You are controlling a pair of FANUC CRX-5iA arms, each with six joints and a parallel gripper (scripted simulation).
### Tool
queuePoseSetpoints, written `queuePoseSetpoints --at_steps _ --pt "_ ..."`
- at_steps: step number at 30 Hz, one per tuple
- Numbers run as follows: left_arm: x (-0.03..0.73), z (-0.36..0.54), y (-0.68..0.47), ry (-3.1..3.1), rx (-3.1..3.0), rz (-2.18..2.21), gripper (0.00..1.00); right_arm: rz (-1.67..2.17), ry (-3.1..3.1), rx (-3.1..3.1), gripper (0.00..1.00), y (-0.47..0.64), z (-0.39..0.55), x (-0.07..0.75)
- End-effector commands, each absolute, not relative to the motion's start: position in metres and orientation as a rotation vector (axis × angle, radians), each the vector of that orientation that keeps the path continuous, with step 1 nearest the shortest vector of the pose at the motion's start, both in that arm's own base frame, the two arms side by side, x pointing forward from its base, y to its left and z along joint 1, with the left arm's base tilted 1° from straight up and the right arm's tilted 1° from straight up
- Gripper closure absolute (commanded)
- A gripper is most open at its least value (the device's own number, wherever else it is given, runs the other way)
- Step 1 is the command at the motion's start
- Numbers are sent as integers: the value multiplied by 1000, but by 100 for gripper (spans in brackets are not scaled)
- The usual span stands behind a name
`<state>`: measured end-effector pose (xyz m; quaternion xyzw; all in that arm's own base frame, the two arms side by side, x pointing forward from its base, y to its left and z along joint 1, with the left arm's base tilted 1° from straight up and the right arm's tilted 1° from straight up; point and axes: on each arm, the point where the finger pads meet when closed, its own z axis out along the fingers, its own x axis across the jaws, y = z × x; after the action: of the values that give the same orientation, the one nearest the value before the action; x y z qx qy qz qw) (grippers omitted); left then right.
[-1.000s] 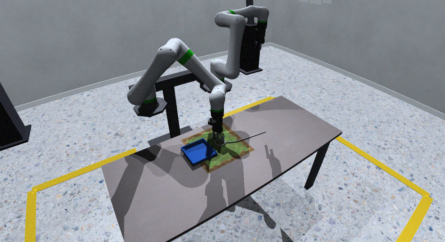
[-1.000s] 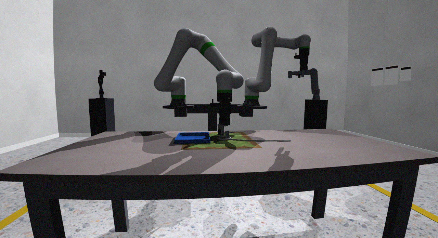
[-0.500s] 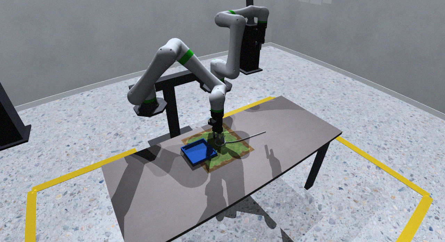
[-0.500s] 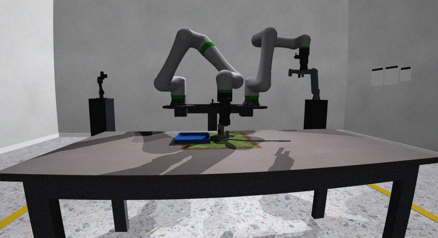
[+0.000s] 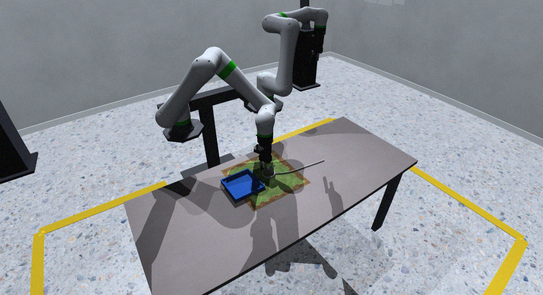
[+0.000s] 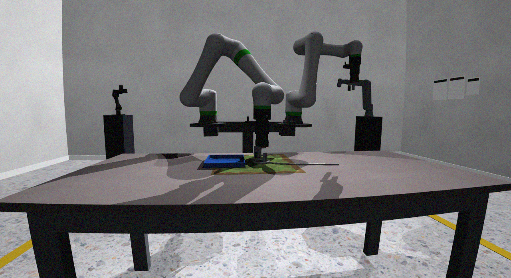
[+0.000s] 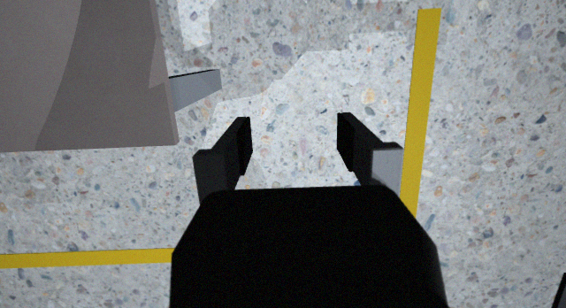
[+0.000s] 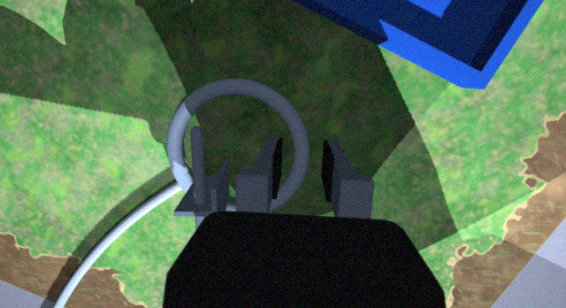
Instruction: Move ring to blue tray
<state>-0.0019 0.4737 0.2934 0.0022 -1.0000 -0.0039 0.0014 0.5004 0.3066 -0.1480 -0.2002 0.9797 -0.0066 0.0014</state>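
A grey ring [image 5: 268,176] [image 8: 239,86] lies low around the upright grey stake [image 8: 197,162] [image 6: 265,156]. The stake stands inside the ring's left part in the right wrist view. My right gripper [image 8: 302,157] [image 6: 258,158] is partly open at the ring's right side. One finger is inside the ring and one outside, with a gap beside the ring's band on each side. The blue tray [image 5: 250,194] [image 6: 223,165] [image 8: 433,60] stands close by. My left gripper [image 5: 314,56] [image 6: 350,86] [image 7: 294,133] is open and empty, high up and far from the ring.
A thin pale cable or rod [image 5: 300,168] [image 6: 307,164] [image 8: 128,224] runs from beside the ring across the green mat [image 5: 300,181] [image 6: 296,169] and onto the table [image 5: 364,153]. The tray overlaps the mat's edge. The left wrist view shows a table corner and floor.
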Motion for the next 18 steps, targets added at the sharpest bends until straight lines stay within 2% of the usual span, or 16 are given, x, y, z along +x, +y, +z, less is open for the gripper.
queuePoseSetpoints --at_steps 1,18 --pt "-2 294 474 -3139 7 -16 0 -19 3073 -628 45 307 -148 501" --pt "-2 294 474 -3139 7 -16 0 -19 3073 -628 45 307 -154 501"
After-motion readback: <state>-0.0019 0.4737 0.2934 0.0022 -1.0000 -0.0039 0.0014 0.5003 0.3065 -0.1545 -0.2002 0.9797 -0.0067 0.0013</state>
